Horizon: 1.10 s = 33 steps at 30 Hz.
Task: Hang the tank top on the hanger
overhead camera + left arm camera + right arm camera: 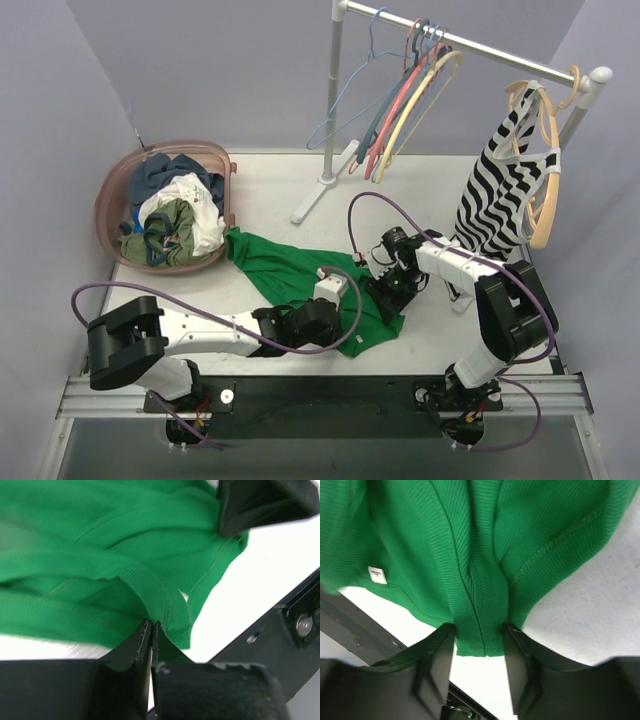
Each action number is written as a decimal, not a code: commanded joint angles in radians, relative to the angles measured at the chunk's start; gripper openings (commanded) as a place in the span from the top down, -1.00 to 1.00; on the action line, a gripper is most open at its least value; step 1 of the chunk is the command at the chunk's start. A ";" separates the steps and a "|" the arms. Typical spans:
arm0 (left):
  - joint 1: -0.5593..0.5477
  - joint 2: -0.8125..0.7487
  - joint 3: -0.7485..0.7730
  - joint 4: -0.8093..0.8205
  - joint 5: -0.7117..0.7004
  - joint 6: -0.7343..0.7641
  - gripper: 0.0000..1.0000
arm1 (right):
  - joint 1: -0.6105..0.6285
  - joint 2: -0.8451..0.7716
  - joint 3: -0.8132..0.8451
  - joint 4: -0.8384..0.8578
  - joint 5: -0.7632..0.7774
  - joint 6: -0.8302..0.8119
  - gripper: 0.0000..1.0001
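1. Green knit cloth of the tank top (285, 262) lies crumpled on the white table (270, 200), stretching from the laundry basket (103, 200) to both grippers. It is not on the hanger.
2. Left gripper (151, 626): clenched on a ribbed edge band of the top, jaws almost meeting.
3. Right gripper (479, 632): closing on a seamed strip of the same top, with cloth filling the gap between the jaws.
4. Step in hand, as judged: opening out the garment. Once the right jaws have closed, draw the two grips apart evenly, keep both pinches firm, and lift until the neck opening shows.
5. The cream hanger (418, 112) hangs on the rail (500, 48) among pink and blue ones, well apart from the top.
6. Labelling: a small white tag (376, 574) is sewn near a stitched edge. Its mark is too small to read, and no other writing is visible.
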 commanded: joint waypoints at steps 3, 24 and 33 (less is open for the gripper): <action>0.013 -0.210 -0.126 0.043 -0.010 -0.051 1.00 | 0.009 0.012 0.031 -0.032 0.053 0.015 0.48; 0.062 -1.034 -0.074 -0.256 0.067 0.138 1.00 | -0.058 -0.600 0.245 -0.365 -0.041 -0.330 1.00; 0.072 -0.576 0.639 -0.483 0.065 0.487 1.00 | -0.253 -0.545 0.708 -0.374 -0.087 -0.212 1.00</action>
